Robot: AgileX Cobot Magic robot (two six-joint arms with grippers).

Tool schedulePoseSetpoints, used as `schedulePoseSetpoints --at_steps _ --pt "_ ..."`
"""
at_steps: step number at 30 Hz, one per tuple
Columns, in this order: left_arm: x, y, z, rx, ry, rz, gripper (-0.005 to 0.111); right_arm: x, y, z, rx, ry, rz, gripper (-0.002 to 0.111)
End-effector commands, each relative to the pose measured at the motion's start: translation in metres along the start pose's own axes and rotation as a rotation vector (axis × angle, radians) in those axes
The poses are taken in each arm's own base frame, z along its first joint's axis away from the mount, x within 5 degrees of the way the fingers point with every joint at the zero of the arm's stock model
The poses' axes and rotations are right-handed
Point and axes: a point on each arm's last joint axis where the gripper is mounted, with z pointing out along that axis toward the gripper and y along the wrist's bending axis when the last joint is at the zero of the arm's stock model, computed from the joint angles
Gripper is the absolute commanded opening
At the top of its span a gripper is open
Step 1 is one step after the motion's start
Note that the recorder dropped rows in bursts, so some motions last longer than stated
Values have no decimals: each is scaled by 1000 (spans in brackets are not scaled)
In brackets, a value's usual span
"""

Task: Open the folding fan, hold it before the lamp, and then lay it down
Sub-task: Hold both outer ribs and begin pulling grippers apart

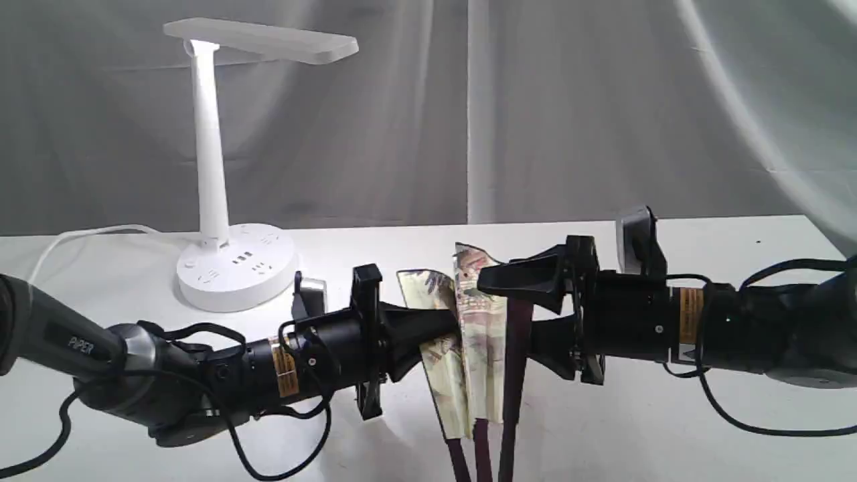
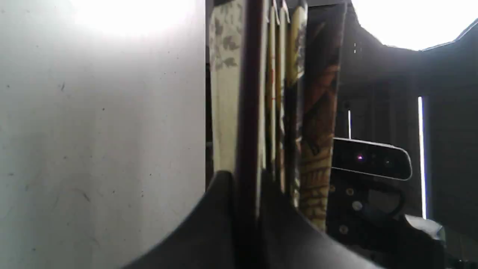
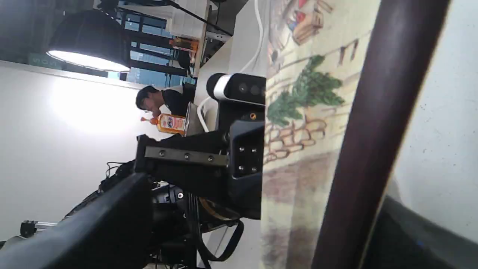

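In the exterior view the left arm reaches in low from the left, its forearm nearly level above the white table (image 1: 669,435), and the left gripper (image 1: 423,338) is closed onto the left side of the folding fan (image 1: 472,335). The right arm comes in level from the opposite side. The right gripper (image 1: 512,314) has its jaws spread wide, one finger above and one below, with the fan's outer maroon rib (image 1: 514,381) passing between them. The fan stands upright between the two grippers, only partly spread, with its pleats bunched and its ribs pointing down towards the table. The lamp (image 1: 211,154) stands on the table well behind and to the left, its flat head above. In the left wrist view two dark fingers (image 2: 220,209) press close on either side of a dark rib (image 2: 248,112), and the painted pleats sit packed just beside it. In the right wrist view the fingers (image 3: 93,224) are far apart. The painted paper (image 3: 306,112) and the maroon rib lie in the gap, the rib nearer one finger; whether it touches cannot be told.
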Motion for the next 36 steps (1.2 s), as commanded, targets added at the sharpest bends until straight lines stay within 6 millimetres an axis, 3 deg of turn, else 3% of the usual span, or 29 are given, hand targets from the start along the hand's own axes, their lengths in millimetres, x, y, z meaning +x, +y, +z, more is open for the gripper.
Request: schedulePoseSetpoints --at_steps 1,6,17,22,36 --pt "3 -1 0 9 33 -22 0 -4 7 -1 -26 -28 -24 68" --pt "4 0 0 5 42 -21 0 -5 7 -1 -29 -40 -20 68" --pt "8 1 -1 -16 87 -22 0 -11 -8 -2 136 -97 -36 68" --pt "9 1 -1 -21 96 -46 0 -15 -13 -11 167 -112 -39 68" --pt "12 -30 -2 -3 148 16 0 -15 -6 -11 36 -2 -53 63"
